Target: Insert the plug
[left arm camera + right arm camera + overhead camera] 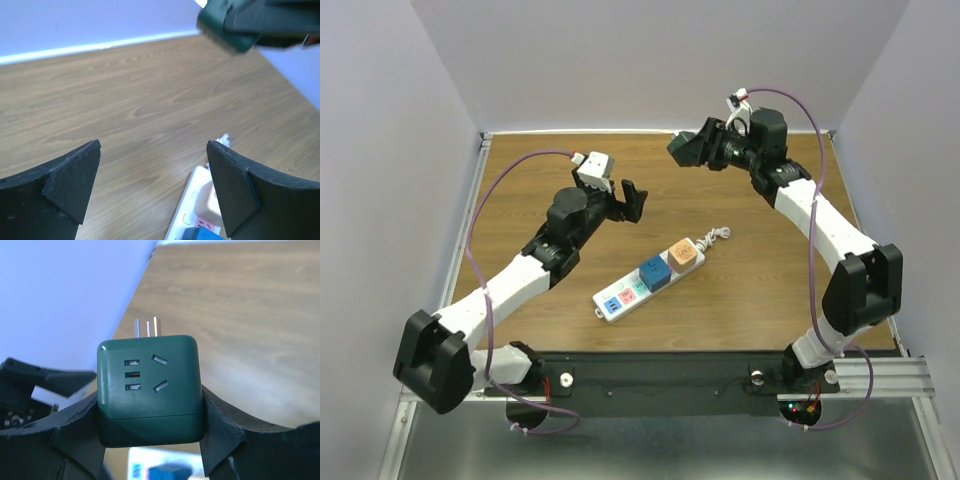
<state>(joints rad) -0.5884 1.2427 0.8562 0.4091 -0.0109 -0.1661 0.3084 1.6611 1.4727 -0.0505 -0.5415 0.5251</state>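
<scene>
My right gripper is shut on a dark green cube plug, held high over the far part of the table; its metal prongs point away from the camera. The plug also shows in the top view and at the top of the left wrist view. A white power strip lies mid-table with a blue plug and an orange plug in it. My left gripper is open and empty, above the table left of the strip, which shows in its view.
The strip's white cord is coiled at its far end. The wooden table is ringed by pale walls. A purple cable loops off the left arm, another off the right arm.
</scene>
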